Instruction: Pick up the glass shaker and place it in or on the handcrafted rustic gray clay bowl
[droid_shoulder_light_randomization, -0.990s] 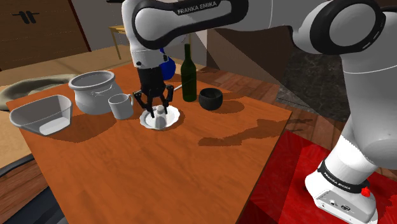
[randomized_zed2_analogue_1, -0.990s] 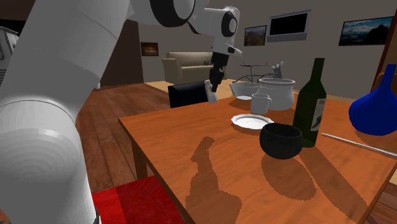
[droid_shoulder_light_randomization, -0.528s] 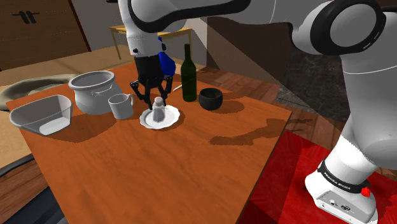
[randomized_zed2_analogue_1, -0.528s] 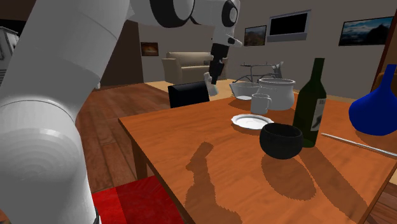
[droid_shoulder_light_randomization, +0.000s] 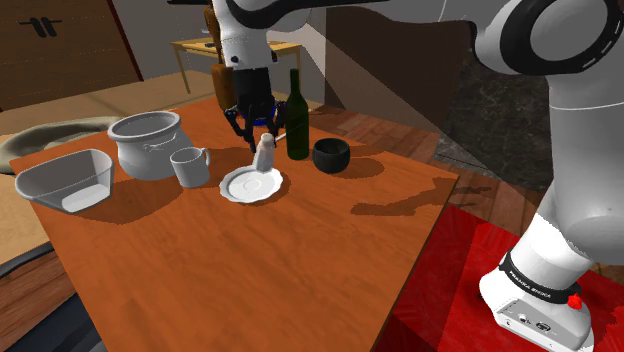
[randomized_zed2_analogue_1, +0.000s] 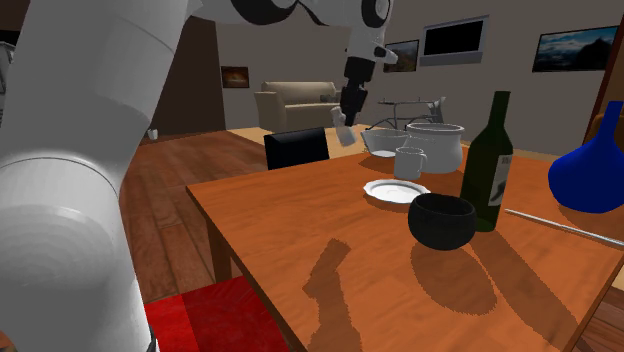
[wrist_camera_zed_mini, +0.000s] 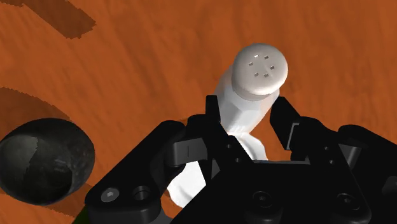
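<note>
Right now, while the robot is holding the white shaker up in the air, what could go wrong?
1. The shaker hangs tilted in the jaws, high above the table, so it might slip out and fall.
2. The tall green bottle stands right beside the dark bowl. Moving the shaker over to the bowl could bump the bottle and tip it over.

I see the shaker (droid_shoulder_light_randomization: 264, 153) between my gripper's (droid_shoulder_light_randomization: 255, 130) jaws, up off the table (droid_shoulder_light_randomization: 250, 260). The saucer (droid_shoulder_light_randomization: 252, 185) lies on the table below the jaws. In the shoulder view, bottle (droid_shoulder_light_randomization: 296, 120) and bowl (droid_shoulder_light_randomization: 331, 154) stand right of the jaws, mug (droid_shoulder_light_randomization: 188, 166) and pot (droid_shoulder_light_randomization: 148, 143) left.
</note>
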